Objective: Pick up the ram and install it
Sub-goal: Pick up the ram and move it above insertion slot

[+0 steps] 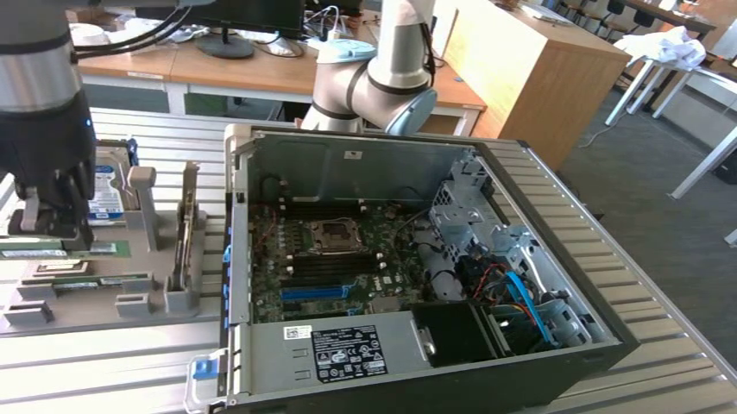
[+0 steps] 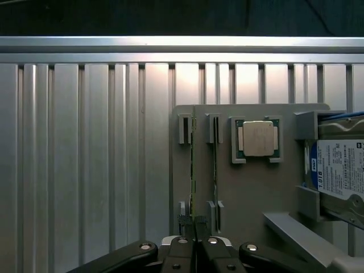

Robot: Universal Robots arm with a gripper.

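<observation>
Fingertips point(image 2: 186, 226) of the claw point(image 2: 194, 227) are seen pressed together, clenched on the middle of the ram point(image 2: 192, 165). The ram is a thin green stick stood on edge, and its edge runs straight out from between the two fingers. It is held in the air above the notched gray posts of a holder plate point(image 2: 250, 193). In the exterior view the claw point(image 1: 52, 235) is shown low over this plate, with its black body upright above it.

Just beside the gripped stick, a second green stick point(image 2: 215, 165) is held parallel to it in its own posts. One step farther from the claw, a square silver processor chip point(image 2: 258, 139) is laid flat in a green-edged cradle. Beyond that, a hard drive point(image 2: 341, 170) with a blue and white label is propped between gray blocks at the plate's edge.

The plate is carried by a counter point(image 2: 85, 159) of ribbed aluminium slats. Well apart from the claw, towards the exterior view's right, an open computer case point(image 1: 345, 142) is set on the same counter with its motherboard point(image 1: 334, 259) exposed. Behind the case, the joints of the arm point(image 1: 392, 78) are seen. Farthest off, wooden desks point(image 1: 541, 60) are placed.
</observation>
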